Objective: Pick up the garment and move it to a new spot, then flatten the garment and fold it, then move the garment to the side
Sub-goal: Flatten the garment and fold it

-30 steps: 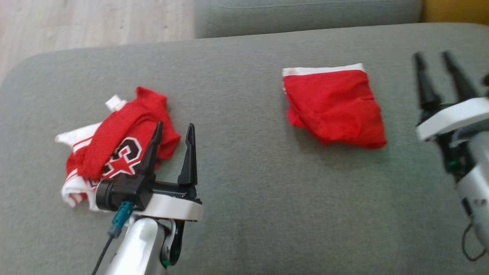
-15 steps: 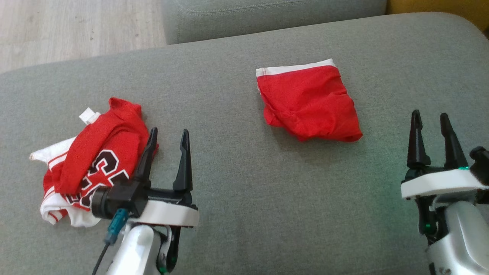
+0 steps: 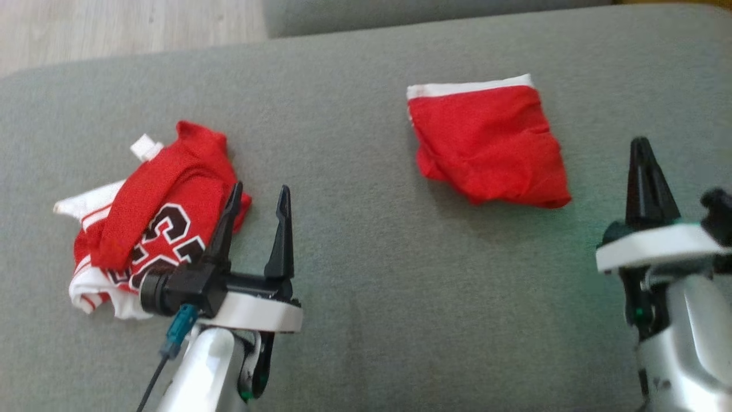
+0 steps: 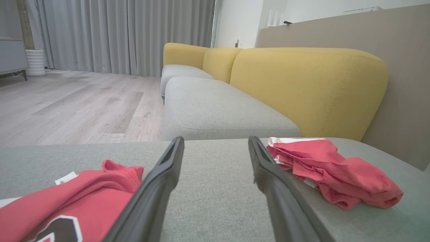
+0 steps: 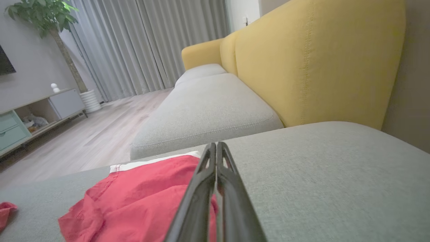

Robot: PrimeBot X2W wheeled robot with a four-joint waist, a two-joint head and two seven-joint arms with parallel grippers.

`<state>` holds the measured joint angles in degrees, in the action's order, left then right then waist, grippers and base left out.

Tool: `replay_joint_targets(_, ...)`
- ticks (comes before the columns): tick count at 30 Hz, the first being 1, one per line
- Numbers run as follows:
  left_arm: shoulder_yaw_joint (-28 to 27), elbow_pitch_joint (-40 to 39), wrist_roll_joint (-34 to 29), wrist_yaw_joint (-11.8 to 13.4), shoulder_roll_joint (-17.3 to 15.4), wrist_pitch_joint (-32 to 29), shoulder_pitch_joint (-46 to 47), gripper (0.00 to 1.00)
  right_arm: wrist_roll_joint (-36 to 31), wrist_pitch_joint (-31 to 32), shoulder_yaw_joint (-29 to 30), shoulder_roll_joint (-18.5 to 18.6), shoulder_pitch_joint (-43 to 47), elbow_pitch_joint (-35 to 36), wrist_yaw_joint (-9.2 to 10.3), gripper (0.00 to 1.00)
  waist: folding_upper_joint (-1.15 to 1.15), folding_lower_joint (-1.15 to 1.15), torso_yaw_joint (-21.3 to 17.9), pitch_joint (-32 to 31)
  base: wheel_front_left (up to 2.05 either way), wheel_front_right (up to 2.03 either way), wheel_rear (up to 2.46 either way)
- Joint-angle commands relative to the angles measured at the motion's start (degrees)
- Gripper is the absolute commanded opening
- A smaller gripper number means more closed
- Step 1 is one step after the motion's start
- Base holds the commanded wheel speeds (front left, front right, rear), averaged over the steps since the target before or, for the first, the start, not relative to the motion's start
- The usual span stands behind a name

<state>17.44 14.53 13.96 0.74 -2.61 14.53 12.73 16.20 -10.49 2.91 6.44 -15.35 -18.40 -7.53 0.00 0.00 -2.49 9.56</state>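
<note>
A folded red garment [image 3: 486, 146] with a white band lies on the grey seat [image 3: 366, 297], right of middle. A crumpled red-and-white jersey [image 3: 154, 223] with black lettering lies at the left. My left gripper [image 3: 261, 189] stands open just right of the jersey, with nothing between its fingers. My right gripper [image 3: 640, 146] is shut and empty, to the right of the folded garment and nearer to me, apart from it. In the left wrist view the open gripper [image 4: 215, 139] has the jersey [image 4: 67, 201] at its left and the folded garment [image 4: 336, 174] at its right. The right wrist view has the shut gripper [image 5: 215, 145] beside the folded garment [image 5: 141, 198].
A second grey seat cushion [image 4: 215, 107] adjoins the far edge of this one. A yellow sofa back [image 4: 302, 87] rises at the right. Wooden floor [image 3: 114, 28] lies beyond the seat's far left corner. A low cabinet [image 5: 20, 114] and a plant stand across the room.
My right gripper's fingers have closed from open, on nothing, after it came back toward me from the far right. The head view has shifted; both garments lie as before.
</note>
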Motion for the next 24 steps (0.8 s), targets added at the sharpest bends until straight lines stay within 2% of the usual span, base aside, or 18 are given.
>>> replay_joint_targets(1,-1.38,-2.16,-0.58,-0.20,-0.27,0.47,2.86,1.00,-0.54,0.69,-1.43,0.45,-3.61,1.44,0.04,0.00,0.00,0.00,1.63,1.96,0.00,0.00,0.00)
replay_joint_targets(6,-0.64,-2.30,-0.72,-0.42,-0.27,0.47,4.53,1.00,-2.67,3.89,-1.52,0.90,-9.65,-2.78,0.04,0.00,0.00,0.00,4.74,6.15,0.00,0.00,0.00)
replay_joint_targets(11,0.52,-2.53,-0.48,-0.41,-0.27,0.47,6.05,1.00,-4.39,5.32,-0.54,0.46,-16.70,-10.53,0.04,0.00,0.00,0.00,7.43,9.25,0.00,0.00,0.00)
replay_joint_targets(20,1.66,-2.95,-0.16,0.22,-0.27,0.47,7.54,1.00,-9.89,4.23,0.31,-0.77,-24.94,-30.89,0.04,0.00,0.00,0.00,9.28,11.51,0.00,0.00,0.00)
replay_joint_targets(24,2.27,-2.74,0.16,0.39,-0.27,0.47,7.89,1.00,-11.04,0.74,0.93,-1.46,-26.87,-36.34,0.04,0.00,0.00,0.00,9.40,10.55,0.00,0.00,0.00)
